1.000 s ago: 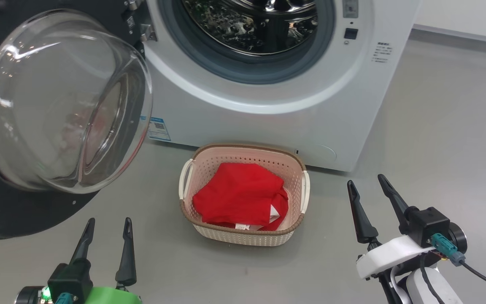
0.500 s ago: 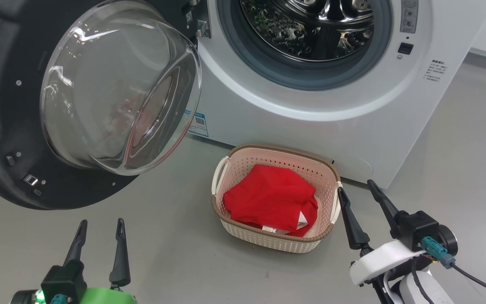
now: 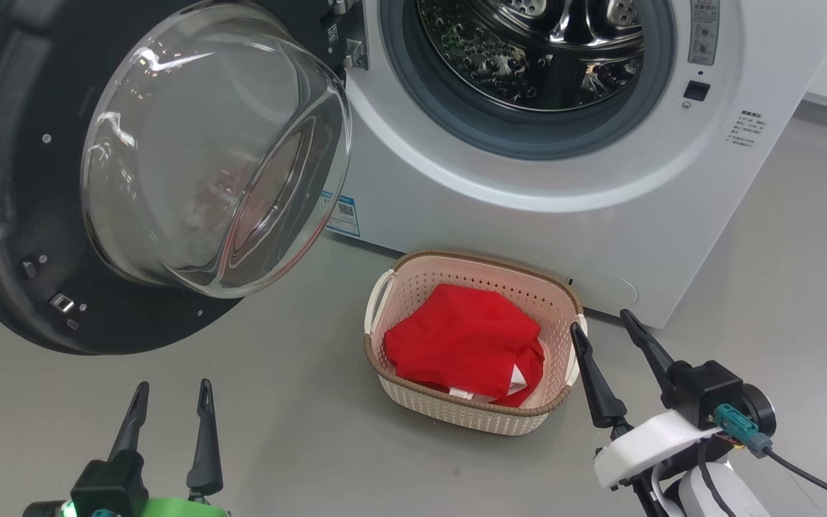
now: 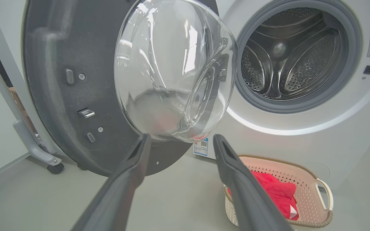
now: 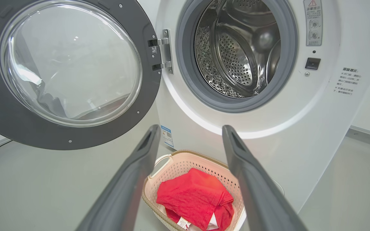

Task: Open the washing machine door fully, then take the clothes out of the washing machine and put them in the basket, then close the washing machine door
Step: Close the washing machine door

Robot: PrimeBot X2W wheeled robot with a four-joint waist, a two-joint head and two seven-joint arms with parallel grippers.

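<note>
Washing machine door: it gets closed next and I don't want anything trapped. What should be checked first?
1. Steel drum free of fabric: ok, the visible part is bare metal.
2. Red clothes all inside the cream basket: ok.
3. Left gripper open and empty: ok.
4. Right gripper open and empty: ok.
5. Washing machine door swung wide, no gripper touching it: ok.
6. Basket low enough for the door's swing to pass: cannot tell.
</note>
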